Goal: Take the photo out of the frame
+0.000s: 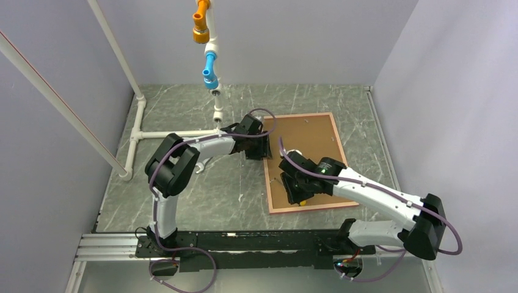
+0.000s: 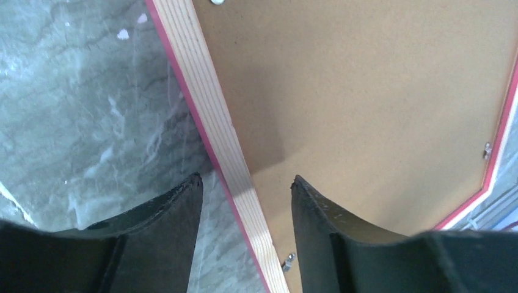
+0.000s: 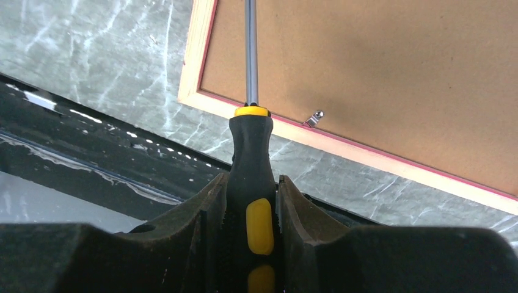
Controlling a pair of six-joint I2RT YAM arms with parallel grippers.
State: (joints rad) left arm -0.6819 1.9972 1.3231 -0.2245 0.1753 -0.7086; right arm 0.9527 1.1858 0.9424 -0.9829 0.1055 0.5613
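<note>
Between my spread left fingers (image 2: pixel 165 220) runs the frame (image 2: pixel 215 116)'s long edge, pointing straight away, face down so the photo's hidden under it, and my right fingers (image 3: pixel 195 226) are clamped on a screwdriver (image 3: pixel 250 159), clip (image 3: pixel 316 116) just right of its shaft.

From above, the table (image 1: pixel 232 195) is bare at 7 to 8 o'clock of the frame (image 2: pixel 214 122), down to the near rail (image 1: pixel 244 241), and in a band at 12 o'clock up to the back wall (image 1: pixel 293 43). At 3 o'clock only a narrow strip lies before the right wall (image 1: pixel 440 91). White pipes (image 1: pixel 137 122) block 9 to 11 o'clock, their upright post (image 1: pixel 211 67) standing just beside the left gripper (image 1: pixel 261 148), whose parted jaws straddle the frame's 9 o'clock edge. The right gripper (image 3: pixel 251 183) and its screwdriver (image 3: pixel 250 152) hang over the 7 o'clock corner, so the board (image 1: pixel 314 137) is uncovered from 12 to 2 o'clock.
</note>
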